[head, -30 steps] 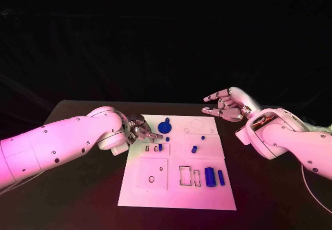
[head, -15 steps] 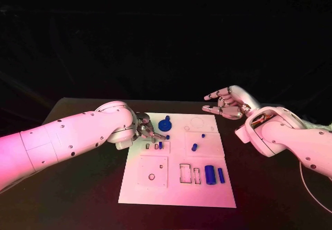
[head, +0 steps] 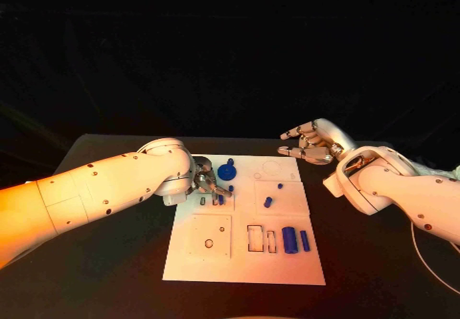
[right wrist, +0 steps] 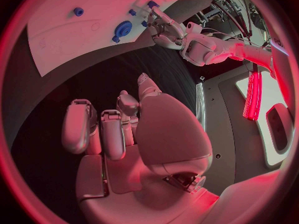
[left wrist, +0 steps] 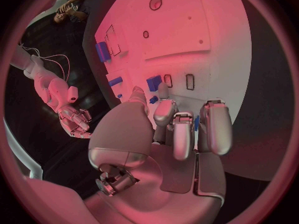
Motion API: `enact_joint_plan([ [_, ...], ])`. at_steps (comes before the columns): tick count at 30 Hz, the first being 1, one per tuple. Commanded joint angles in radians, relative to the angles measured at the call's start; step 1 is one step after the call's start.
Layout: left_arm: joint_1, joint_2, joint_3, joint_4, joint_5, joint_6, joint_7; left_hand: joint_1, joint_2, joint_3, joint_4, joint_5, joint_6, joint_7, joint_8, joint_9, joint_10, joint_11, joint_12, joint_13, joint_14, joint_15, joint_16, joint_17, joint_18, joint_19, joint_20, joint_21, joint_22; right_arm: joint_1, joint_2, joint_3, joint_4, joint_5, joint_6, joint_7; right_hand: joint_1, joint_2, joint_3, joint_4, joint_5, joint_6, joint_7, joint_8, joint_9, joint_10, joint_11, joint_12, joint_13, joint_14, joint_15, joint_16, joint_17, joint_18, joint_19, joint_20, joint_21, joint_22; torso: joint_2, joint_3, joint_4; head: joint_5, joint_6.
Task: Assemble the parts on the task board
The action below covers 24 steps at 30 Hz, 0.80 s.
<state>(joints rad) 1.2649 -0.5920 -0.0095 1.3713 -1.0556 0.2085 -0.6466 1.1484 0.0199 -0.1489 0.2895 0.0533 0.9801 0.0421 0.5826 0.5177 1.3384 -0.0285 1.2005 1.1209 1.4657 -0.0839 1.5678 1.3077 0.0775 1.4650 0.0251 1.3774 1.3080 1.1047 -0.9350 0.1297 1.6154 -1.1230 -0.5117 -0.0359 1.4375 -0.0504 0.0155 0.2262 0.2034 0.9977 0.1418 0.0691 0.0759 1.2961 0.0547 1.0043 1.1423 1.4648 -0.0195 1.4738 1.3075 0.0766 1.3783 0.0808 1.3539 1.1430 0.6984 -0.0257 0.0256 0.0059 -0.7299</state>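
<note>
Right now the left hand (head: pixel 204 181) was down over the left edge of the white board (head: pixel 247 266), fingers (left wrist: pixel 215 127) curled toward the small slots, and whether they pinched the small blue piece (left wrist: pixel 153 82) by the fingertips could not be told. Right hand (head: pixel 310 143) hung above the table (head: pixel 115 266) off the board's far right corner, fingers apart and loosely bent, holding nothing. Blue disc (head: pixel 227 173) sat near the left hand; blue cylinders (head: pixel 288 238) lay at the near right.

Head camera looks down; both wrist cameras share the task board (head: pixel 245 226).
</note>
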Motion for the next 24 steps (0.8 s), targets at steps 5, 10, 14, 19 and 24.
enact_joint_plan([
  [5, 0.003, 0.01, 0.0, -0.002, -0.012, 0.011, -0.001, 0.011, 0.008, -0.007, -0.002, -0.002, -0.009, -0.002, 0.011, 0.007, 0.004, -0.001, 0.002, 0.002, 0.105, -0.003, 0.003, 0.263, -0.019, 0.003, -0.003, 0.008, 0.009, -0.002, 0.006, -0.001, -0.004, -0.003, 0.033, -0.017, -0.007, 0.002, -0.007, 0.001, 0.006, 0.003, 0.001, -0.002, -0.001, -0.006, -0.001, -0.005, 0.0, 0.068, -0.002, -0.004, 0.096, 0.01, -0.006, 0.002, -0.004, -0.002, 0.0, 0.001, 0.0009, -0.001, 0.0],
  [10, 0.003, 0.013, 0.0, -0.001, -0.012, 0.009, 0.0, 0.02, 0.013, -0.008, -0.003, -0.001, -0.01, -0.003, 0.015, 0.014, 0.004, -0.001, 0.003, 0.003, 0.105, -0.004, 0.003, 0.263, -0.019, 0.003, -0.003, 0.009, 0.011, -0.004, 0.01, -0.002, -0.008, -0.003, 0.038, -0.02, -0.007, 0.002, -0.007, 0.001, 0.006, 0.003, 0.001, -0.002, -0.001, -0.006, -0.001, -0.005, 0.0, 0.068, -0.002, -0.004, 0.096, 0.01, -0.006, 0.002, -0.004, -0.002, 0.0, 0.001, 0.0002, -0.001, -0.001],
  [14, 0.003, 0.014, 0.0, -0.002, -0.012, 0.017, -0.001, 0.041, 0.02, -0.005, -0.006, -0.001, -0.014, -0.004, 0.02, 0.024, 0.005, -0.002, 0.004, 0.004, 0.105, -0.004, 0.003, 0.263, -0.019, 0.003, -0.003, 0.01, 0.013, -0.005, 0.011, -0.003, -0.009, -0.003, 0.039, -0.021, -0.008, 0.004, -0.008, 0.002, 0.007, 0.004, 0.001, -0.002, -0.001, -0.007, -0.001, -0.008, -0.002, 0.068, -0.002, -0.005, 0.095, 0.01, -0.007, 0.002, -0.005, -0.003, 0.001, 0.0014, 0.0003, -0.001, -0.002],
  [19, 0.003, 0.014, 0.0, -0.003, -0.013, 0.033, -0.002, 0.062, 0.025, -0.001, -0.009, 0.0, -0.018, -0.004, 0.025, 0.035, 0.005, -0.002, 0.004, 0.005, 0.105, -0.005, 0.003, 0.263, -0.019, 0.002, -0.003, 0.011, 0.016, -0.006, 0.012, -0.003, -0.01, -0.003, 0.042, -0.022, -0.008, 0.004, -0.008, 0.002, 0.007, 0.004, 0.001, -0.002, -0.001, -0.007, -0.001, -0.008, -0.002, 0.068, -0.002, -0.005, 0.095, 0.01, -0.007, 0.002, -0.005, -0.003, 0.001, 0.0012, 0.0006, -0.001, -0.005],
  [24, 0.003, 0.016, 0.0, -0.005, -0.022, 0.051, -0.004, 0.073, 0.028, 0.002, -0.01, 0.0, -0.019, -0.005, 0.028, 0.04, 0.006, -0.003, 0.005, 0.007, 0.105, -0.005, 0.003, 0.263, -0.019, 0.003, -0.003, 0.012, 0.018, -0.007, 0.013, -0.004, -0.011, -0.003, 0.044, -0.022, -0.008, 0.004, -0.008, 0.002, 0.007, 0.004, 0.001, -0.002, -0.001, -0.007, -0.001, -0.008, -0.002, 0.068, -0.002, -0.005, 0.095, 0.01, -0.007, 0.002, -0.005, -0.003, 0.001, 0.0014, 0.001, -0.001, -0.007],
])
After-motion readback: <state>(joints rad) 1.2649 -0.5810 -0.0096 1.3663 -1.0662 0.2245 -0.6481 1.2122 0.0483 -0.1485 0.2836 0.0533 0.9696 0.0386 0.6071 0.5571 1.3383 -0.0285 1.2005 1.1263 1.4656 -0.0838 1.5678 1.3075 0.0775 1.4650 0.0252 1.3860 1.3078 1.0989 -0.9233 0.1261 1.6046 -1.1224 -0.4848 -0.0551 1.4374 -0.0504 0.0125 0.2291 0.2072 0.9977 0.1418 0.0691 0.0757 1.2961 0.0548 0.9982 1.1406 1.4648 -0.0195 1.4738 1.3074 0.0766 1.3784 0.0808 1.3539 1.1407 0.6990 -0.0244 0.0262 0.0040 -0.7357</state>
